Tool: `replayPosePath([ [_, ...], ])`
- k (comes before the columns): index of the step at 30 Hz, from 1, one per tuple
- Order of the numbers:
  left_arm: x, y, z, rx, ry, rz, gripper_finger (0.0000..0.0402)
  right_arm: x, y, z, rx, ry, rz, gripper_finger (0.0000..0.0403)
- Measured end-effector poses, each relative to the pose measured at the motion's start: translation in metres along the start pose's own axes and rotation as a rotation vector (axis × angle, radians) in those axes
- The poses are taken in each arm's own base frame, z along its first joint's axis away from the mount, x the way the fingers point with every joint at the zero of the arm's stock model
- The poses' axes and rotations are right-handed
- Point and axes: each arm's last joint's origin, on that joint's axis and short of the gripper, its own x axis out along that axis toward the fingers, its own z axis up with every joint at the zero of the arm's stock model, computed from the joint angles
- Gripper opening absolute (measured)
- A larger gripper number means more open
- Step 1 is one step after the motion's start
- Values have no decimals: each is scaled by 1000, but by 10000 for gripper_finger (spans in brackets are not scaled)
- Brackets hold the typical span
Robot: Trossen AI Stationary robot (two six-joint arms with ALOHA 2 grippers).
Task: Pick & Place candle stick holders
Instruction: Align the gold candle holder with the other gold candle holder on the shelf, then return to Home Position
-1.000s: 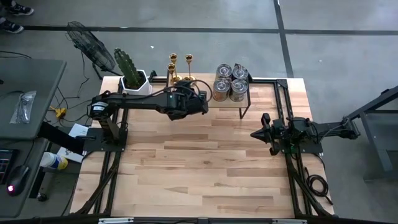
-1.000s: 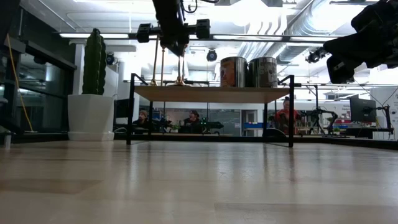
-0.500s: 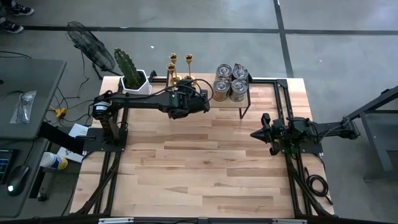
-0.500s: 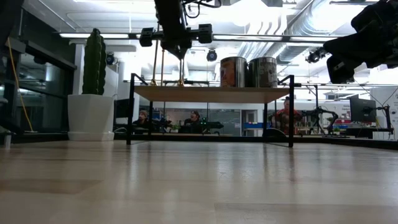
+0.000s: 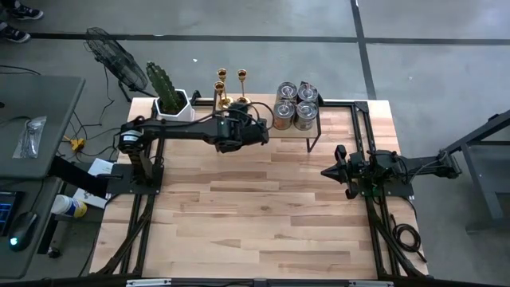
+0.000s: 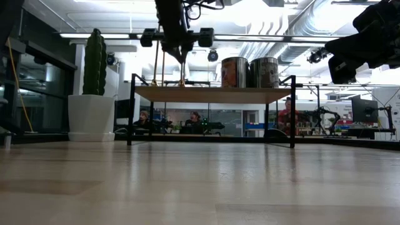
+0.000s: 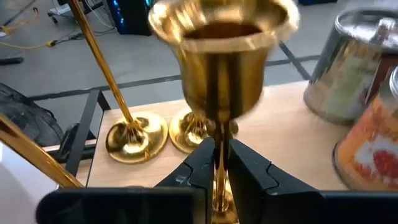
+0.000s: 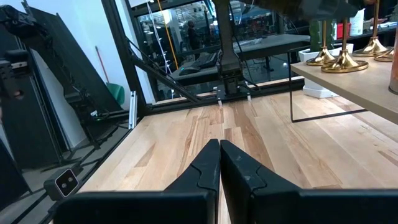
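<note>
A raised wooden shelf (image 5: 288, 133) stands at the table's far edge. On its right part stand several squat food cans (image 5: 293, 104) (image 6: 250, 72). On its left part stand slim gold candlesticks (image 5: 231, 86) (image 7: 137, 134), each on its round base. My left gripper (image 5: 261, 126) (image 7: 219, 146) is above the shelf, shut on one more gold candlestick (image 7: 224, 56). Its base seems to stand on the shelf (image 6: 182, 82). My right gripper (image 5: 327, 171) (image 8: 219, 149) waits shut at the table's right side, holding nothing. My left gripper pinches the gold candlestick's slim stem (image 7: 219, 134) between its two fingers, a little below the cup. The fingers come from the table's near side, slanting slightly down, and lie across the stem. The candlestick stays upright; the fingers hide its base in the wrist view.
A white pot with a green cactus (image 5: 171, 104) (image 6: 94, 112) stands at the far left, next to the shelf. The shelf's black frame legs (image 6: 131, 112) reach down to the table. Bare wood lies between the two arms (image 5: 255, 207).
</note>
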Motion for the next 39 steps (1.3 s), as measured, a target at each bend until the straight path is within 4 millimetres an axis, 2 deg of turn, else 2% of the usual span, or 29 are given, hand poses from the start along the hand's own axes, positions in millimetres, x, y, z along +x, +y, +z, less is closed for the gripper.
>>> replayPosePath([
  [6,0,-1,-1,4,-2,1,64,0,0,0,0,0,0,4],
  [16,0,-2,2,-31,-59,15,166,0,0,0,0,0,0,4],
  [22,-4,-5,0,-30,-28,-18,209,0,0,0,0,-1,0,4],
  [27,-11,-7,-3,-22,-44,-26,226,0,0,0,0,0,0,4],
  [39,-35,-7,-6,47,-61,-74,228,0,0,0,0,0,0,4],
])
